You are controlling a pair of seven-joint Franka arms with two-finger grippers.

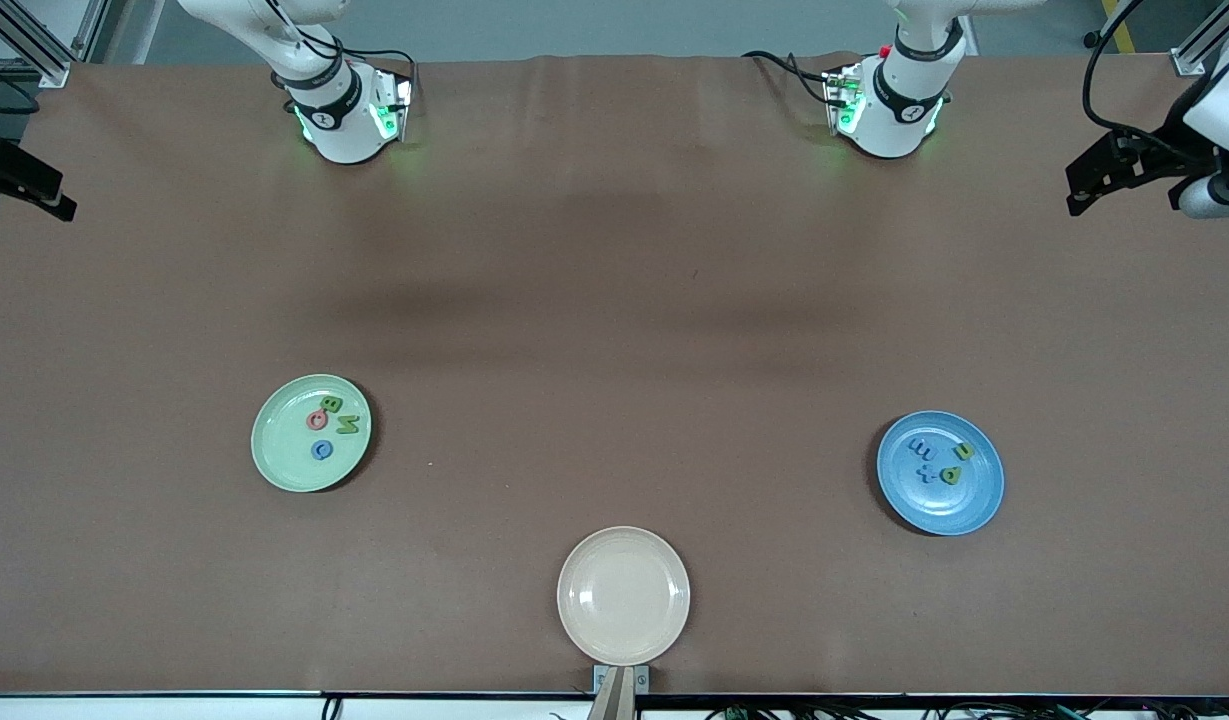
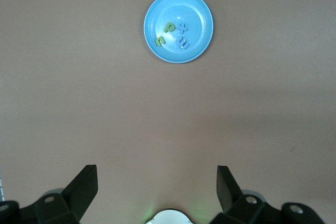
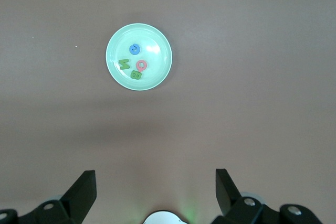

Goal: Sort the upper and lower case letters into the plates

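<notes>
Front view: the mint green plate toward the right arm's end carries green B, green M, pink Q and blue C. The blue plate toward the left arm's end carries four small letters. A cream plate sits nearest the camera.

Left wrist view: the left gripper hangs high above the bare table, fingers spread wide and grasping nothing.

Right wrist view: the right gripper is likewise spread and grasps nothing.

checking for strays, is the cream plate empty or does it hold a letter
Empty: the cream plate shows only its bare surface, with no letter on it.
</notes>
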